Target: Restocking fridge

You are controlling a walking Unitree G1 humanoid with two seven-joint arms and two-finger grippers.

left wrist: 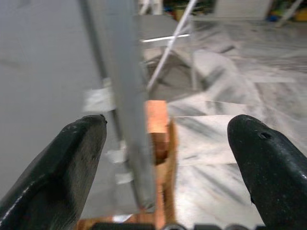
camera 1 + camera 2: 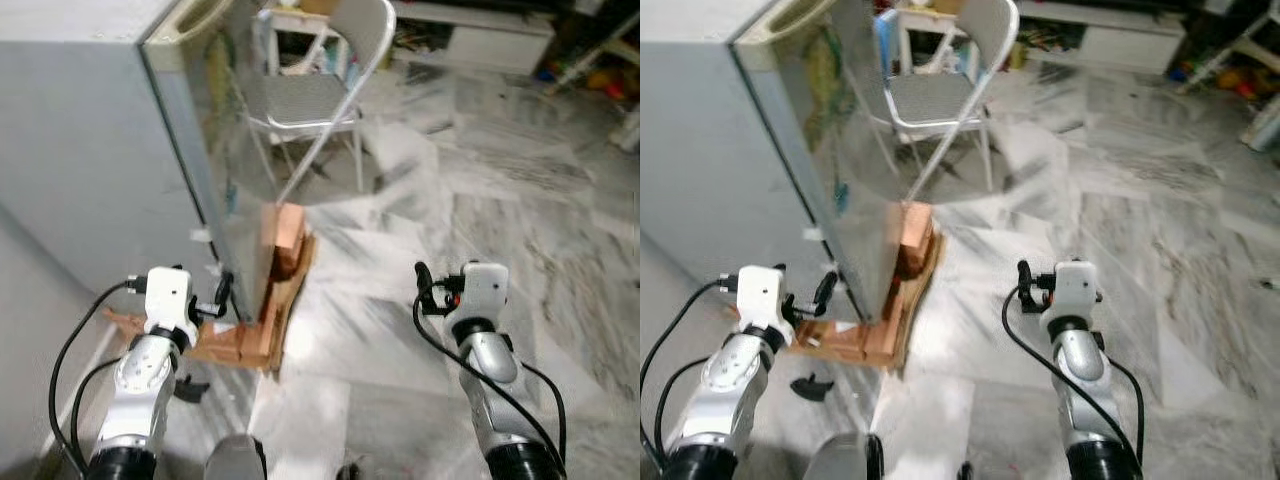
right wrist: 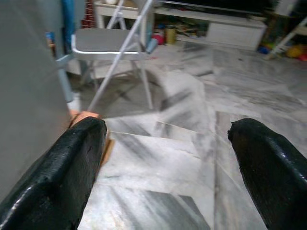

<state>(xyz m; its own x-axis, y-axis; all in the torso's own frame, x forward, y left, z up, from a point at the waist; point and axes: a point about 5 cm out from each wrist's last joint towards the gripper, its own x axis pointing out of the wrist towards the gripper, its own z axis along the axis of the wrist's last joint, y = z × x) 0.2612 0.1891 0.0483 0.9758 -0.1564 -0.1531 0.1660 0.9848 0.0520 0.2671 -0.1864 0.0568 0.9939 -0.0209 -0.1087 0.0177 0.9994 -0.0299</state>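
the floor [image 2: 400,400] is pale grey marble with darker veins, blurred in streaks, and it runs from right under the robot out across the whole room. nearest, the left gripper [image 1: 163,158] is held low and forward on the left, its two black fingers [image 1: 62,167] spread wide apart with nothing between them; seen from its wrist, the front corner edge of the fridge stands in the gap. the right gripper [image 3: 165,163] is held out over bare floor on the right, its fingers [image 3: 268,167] also wide apart and holding nothing. a small black object [image 2: 812,386] lies on the floor by the left arm, too blurred to identify. just ahead of the left gripper stands the fridge [image 2: 90,150], a tall grey box with its door [image 2: 235,170] closed and shiny, reflecting the room. the fridge sits on a low wooden pallet [image 2: 265,330] that sticks out past its front corner, with a wooden block [image 2: 285,235] on it against the door. beyond the fridge stands a grey metal folding chair [image 2: 315,95], close to the door. farther back, a low white shelf [image 2: 490,35] runs along the far wall with small cluttered items, too blurred to name, and colourful objects [image 2: 590,65] lie at the far right.
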